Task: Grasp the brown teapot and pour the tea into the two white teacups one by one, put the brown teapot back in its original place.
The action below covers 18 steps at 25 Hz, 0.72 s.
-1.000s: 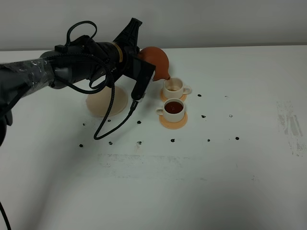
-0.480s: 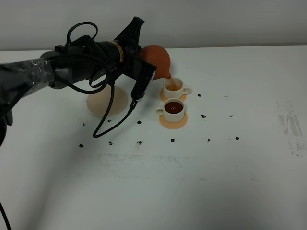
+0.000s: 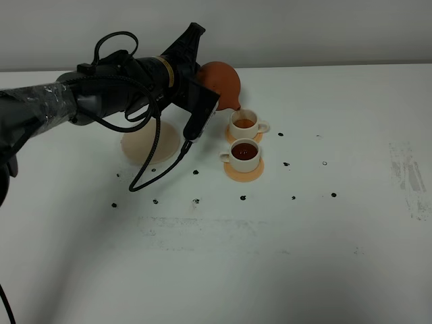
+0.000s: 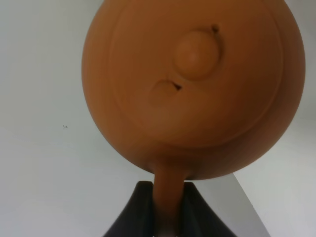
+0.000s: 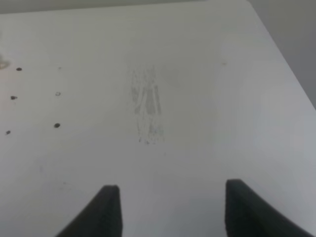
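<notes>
White tabletop (image 3: 283, 229) with small dark dots spreads before me; nearest, I see the right gripper (image 5: 168, 207) with jaws spread above bare table. Further back sit two small cream-white handled teacups on orange round coasters, the near one (image 3: 244, 154) full of dark tea, the far one (image 3: 244, 124) under the spout. Behind it, my left gripper (image 4: 163, 210) pinches the handle of the round reddish-brown clay teapot (image 3: 221, 84), tilted; the beige round saucer (image 3: 150, 145) lies left.

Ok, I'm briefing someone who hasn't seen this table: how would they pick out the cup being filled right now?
Start from the white table and find the brown teapot tilted in the left arm's grip. Just right of it, two white teacups sit on orange coasters, one behind the other. The far teacup lies right under the spout, holding paler tea than the near teacup, which is dark and full.
</notes>
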Motion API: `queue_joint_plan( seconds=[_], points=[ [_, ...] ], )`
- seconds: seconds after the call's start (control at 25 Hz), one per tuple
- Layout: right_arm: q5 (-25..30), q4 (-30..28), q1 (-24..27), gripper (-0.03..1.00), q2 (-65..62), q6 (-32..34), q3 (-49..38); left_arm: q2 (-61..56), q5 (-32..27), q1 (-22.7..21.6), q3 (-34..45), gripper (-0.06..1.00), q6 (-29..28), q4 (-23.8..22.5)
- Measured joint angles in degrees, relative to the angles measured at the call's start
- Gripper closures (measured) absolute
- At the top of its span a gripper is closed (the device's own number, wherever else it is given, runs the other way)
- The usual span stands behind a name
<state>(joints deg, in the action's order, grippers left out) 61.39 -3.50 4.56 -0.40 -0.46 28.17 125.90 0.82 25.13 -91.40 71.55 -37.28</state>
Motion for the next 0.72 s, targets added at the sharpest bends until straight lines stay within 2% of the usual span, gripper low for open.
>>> queue_joint_plan(
  seconds=[0.56, 0.72],
  points=[
    [0.00, 0.00, 0.00, 0.52, 0.00, 0.00, 0.00, 2.41, 0.46, 0.00, -2.19, 0.84, 0.00, -0.96],
    [0.00, 0.00, 0.00, 0.52, 0.00, 0.00, 0.00, 2.41, 0.62, 0.00, -2.20, 0.84, 0.00, -2.54]
  ],
)
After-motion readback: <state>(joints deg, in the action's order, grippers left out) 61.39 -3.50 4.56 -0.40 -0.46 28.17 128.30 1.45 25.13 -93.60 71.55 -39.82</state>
